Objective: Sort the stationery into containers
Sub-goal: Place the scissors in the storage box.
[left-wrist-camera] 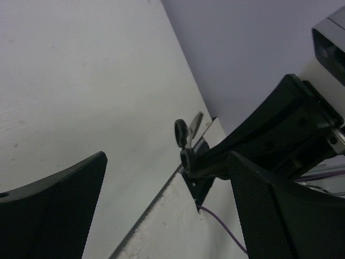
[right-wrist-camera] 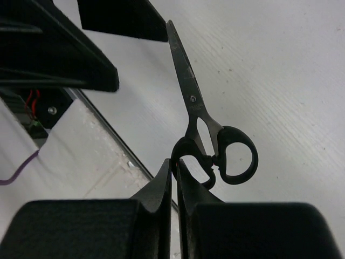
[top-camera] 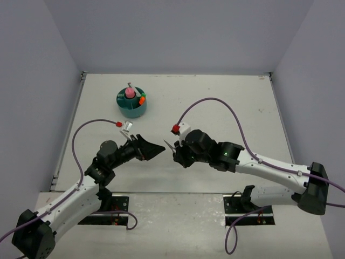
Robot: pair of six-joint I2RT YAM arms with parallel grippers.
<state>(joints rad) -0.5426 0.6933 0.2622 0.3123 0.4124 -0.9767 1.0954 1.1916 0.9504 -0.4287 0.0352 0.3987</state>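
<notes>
Small black-handled scissors (top-camera: 169,145) hang above the table between the two arms. My right gripper (top-camera: 177,151) is shut on one handle loop; in the right wrist view the fingers of my right gripper (right-wrist-camera: 175,162) pinch that loop and the blades of the scissors (right-wrist-camera: 190,91) point away. My left gripper (top-camera: 157,149) stands open just left of the blade tip, apart from it. The left wrist view shows my left gripper (left-wrist-camera: 167,162) with nothing between its fingers and the scissors (left-wrist-camera: 187,132) ahead. The teal organizer (top-camera: 123,102) stands at the back left with pink, orange and green stationery in it.
The right arm's purple cable (top-camera: 215,102) arcs over the table's middle. The left arm's cable (top-camera: 81,135) loops near the left table edge. Grey walls enclose the back and sides. The arms' base mounts (top-camera: 248,208) sit at the near edge.
</notes>
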